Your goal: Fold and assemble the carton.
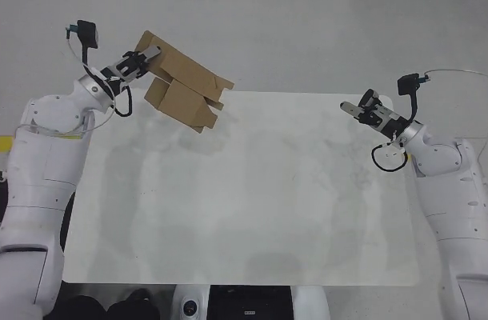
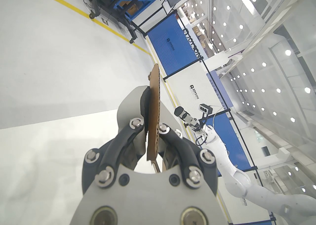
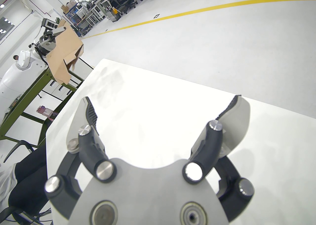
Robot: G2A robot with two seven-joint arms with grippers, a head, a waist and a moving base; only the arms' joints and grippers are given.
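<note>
Left gripper pinches carton flap past far-left corner of table (thin hold): may slip, drop off-table. Right gripper spread wide, empty.

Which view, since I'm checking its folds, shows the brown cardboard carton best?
Top view: whole brown cardboard carton, gripped by the left claw. Left wrist view catches one edge; right wrist view, a distant side.

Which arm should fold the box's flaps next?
Probably the right arm: the right tool is open and empty over the table, while the left tool is shut on the carton, holding it up at the far corner.
</note>
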